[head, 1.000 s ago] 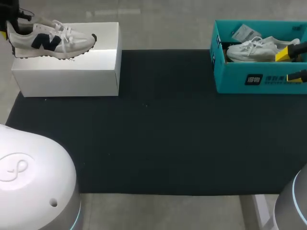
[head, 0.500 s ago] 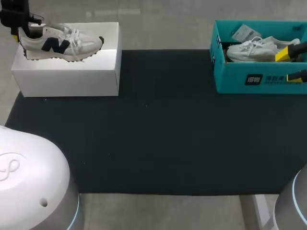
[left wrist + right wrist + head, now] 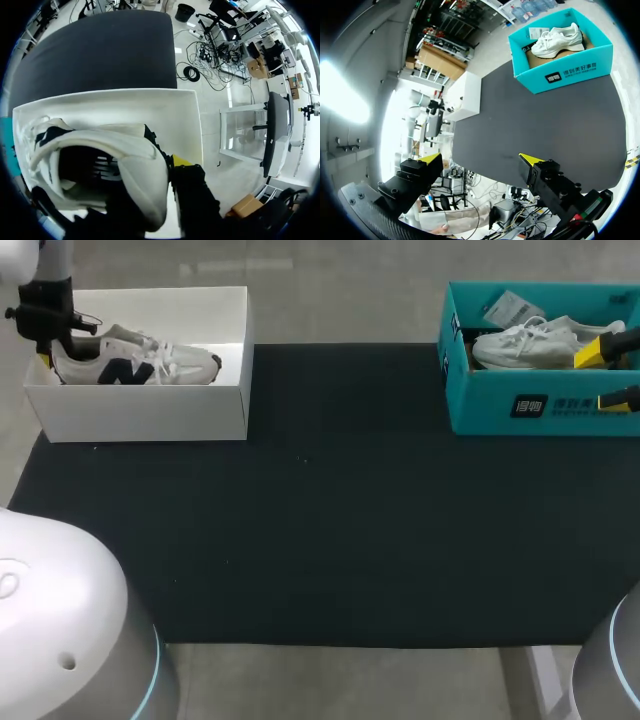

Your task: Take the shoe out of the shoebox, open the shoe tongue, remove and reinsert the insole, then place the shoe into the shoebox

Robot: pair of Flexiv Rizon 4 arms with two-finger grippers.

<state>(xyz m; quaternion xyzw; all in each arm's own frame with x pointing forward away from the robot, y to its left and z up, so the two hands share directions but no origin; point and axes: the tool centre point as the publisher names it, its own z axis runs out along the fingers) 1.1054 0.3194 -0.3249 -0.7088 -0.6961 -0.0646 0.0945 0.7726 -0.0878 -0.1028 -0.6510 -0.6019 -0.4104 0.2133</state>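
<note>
The white and navy lace-up running shoe (image 3: 140, 365) lies inside the open white cardboard shoebox (image 3: 150, 410), which sits at the 10 o'clock corner of the black-matted counter (image 3: 320, 490). Its heel points to 9 o'clock and its toe to 3 o'clock. The left hand (image 3: 48, 340) is clenched on the heel collar. One yellow tip shows just outside the heel, and the other seems to be inside the opening.

I judge the shoe light, with a soft mesh upper that gives under pressure. The sole and heel cup look stiff, so the heel collar is the sound place to take hold. The laces lie loose and could snag on the box wall. The tongue and insole should be thin and floppy, and likely need a pinch at an edge.

At 2 o'clock stands a teal cardboard box (image 3: 530, 405) holding an all-white sneaker (image 3: 525, 343) and a pale paper card (image 3: 510, 308) near its 12 o'clock wall. The right hand (image 3: 607, 376) is at that box's 3 o'clock end, released, with its fingers wide apart and nothing between them.
</note>
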